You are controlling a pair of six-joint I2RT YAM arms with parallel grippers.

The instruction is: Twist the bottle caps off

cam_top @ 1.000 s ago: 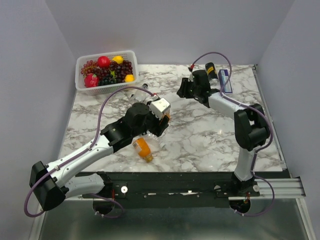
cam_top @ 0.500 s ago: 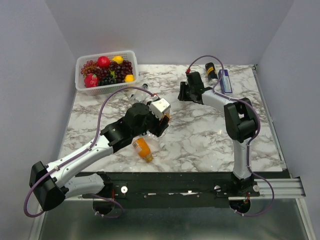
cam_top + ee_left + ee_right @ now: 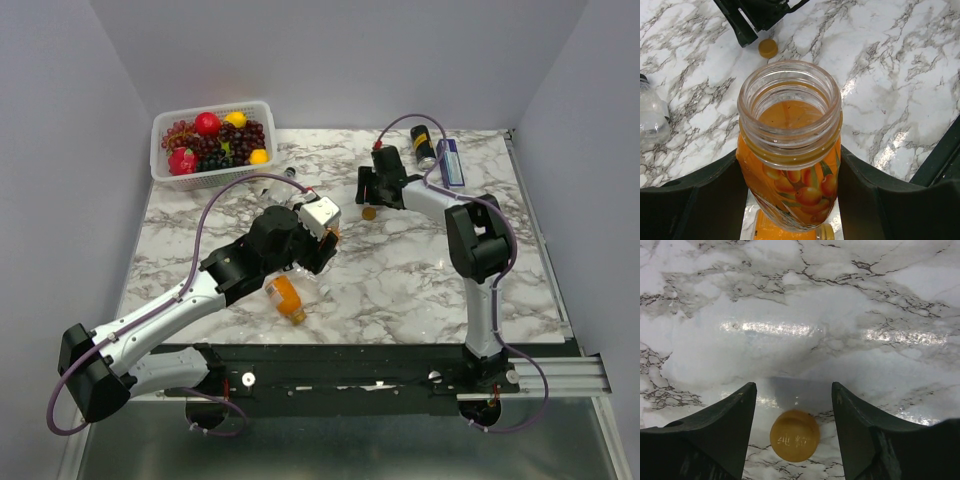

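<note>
My left gripper [image 3: 318, 240] is shut on an orange juice bottle [image 3: 790, 150] and holds it above the table, its mouth open with no cap on. An orange bottle cap [image 3: 369, 212] lies loose on the marble; it also shows in the left wrist view [image 3: 768, 48] and the right wrist view [image 3: 794, 435]. My right gripper [image 3: 375, 190] is open just above this cap, with its fingers [image 3: 720, 420] apart on either side and not touching it. A second orange juice bottle [image 3: 286, 298] lies capped on the table below the left gripper. A clear bottle [image 3: 651, 117] lies at the left.
A white basket [image 3: 160, 125] of fruit stands at the back left. A black drink can [image 3: 422, 143] and a blue box [image 3: 451, 162] stand at the back right, behind the right gripper. A clear bottle with a dark cap [image 3: 275, 183] lies in front of the basket.
The right gripper has moved down and a little nearer. The orange cap now lies on the marble below it. The left arm holds still with the bottle.
</note>
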